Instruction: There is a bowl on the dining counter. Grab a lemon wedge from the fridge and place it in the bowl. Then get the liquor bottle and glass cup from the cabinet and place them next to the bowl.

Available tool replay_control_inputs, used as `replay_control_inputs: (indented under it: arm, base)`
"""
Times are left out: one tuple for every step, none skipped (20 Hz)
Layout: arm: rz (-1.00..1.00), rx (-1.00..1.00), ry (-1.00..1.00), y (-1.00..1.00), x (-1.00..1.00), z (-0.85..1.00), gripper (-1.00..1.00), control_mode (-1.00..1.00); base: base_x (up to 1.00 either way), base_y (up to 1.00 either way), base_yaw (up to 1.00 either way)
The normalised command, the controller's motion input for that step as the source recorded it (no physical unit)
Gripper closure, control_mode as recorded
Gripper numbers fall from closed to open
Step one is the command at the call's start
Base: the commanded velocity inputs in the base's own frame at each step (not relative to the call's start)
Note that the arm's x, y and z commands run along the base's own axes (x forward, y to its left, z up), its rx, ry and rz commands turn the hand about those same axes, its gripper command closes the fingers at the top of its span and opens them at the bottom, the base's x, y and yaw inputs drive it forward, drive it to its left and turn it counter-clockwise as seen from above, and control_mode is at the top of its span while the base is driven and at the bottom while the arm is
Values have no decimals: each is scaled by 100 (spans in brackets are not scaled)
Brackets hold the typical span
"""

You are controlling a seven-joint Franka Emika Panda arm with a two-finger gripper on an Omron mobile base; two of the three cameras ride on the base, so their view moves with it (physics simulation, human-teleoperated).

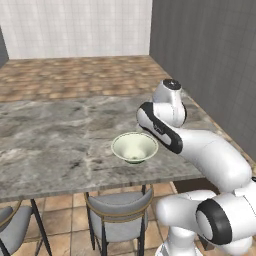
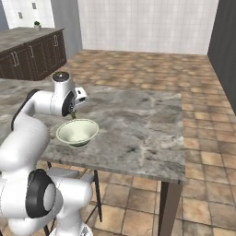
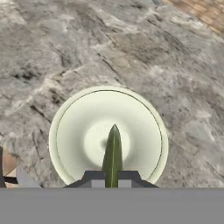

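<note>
A pale green-white bowl [image 1: 134, 147] [image 2: 77, 132] [image 3: 108, 135] stands near the front edge of the marbled dining counter [image 1: 60, 140] [image 2: 138, 124] [image 3: 175, 78]. My gripper [image 3: 112, 177] [image 2: 73, 115] hangs straight above the bowl, pointing down. It is shut on a thin dark green lemon wedge [image 3: 113, 151], which sticks out between the fingertips over the bowl's middle. The wedge is above the bowl and not touching it. In the left base view my own forearm hides the fingers.
A grey stool [image 1: 117, 210] is tucked under the counter's front edge below the bowl, and another [image 1: 10, 225] stands at the lower left. Dark brown base cabinets [image 2: 32, 55] stand at the far left. The counter ends to the right [image 2: 177, 138], with tiled floor beyond.
</note>
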Motion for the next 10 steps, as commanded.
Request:
replay_control_inputs:
  arm:
    - [0,-3,0,0,56,-62,100,-100]
    - [0,0,0,0,41,-58,100,-100]
    - [0,0,0,0,24,-53,100,-100]
    - [0,0,0,0,7,-48,100,-100]
    - [-1,0,0,0,0,-46,100,-100]
    - [-2,0,0,0,0,-47,100,-100]
    - [-3,0,2,0,0,-49,100,-100]
    - [-4,0,2,0,0,-50,100,-100]
    - [-5,0,4,0,0,-54,100,-100]
    - [-5,0,4,0,0,-51,100,-100]
  base:
    - [0,0,0]
    - [0,0,0]
    - [0,0,0]
    - [0,0,0]
    - [0,0,0]
    - [0,0,0]
    - [0,0,0]
    - [0,0,0]
    - [0,0,0]
    - [0,0,0]
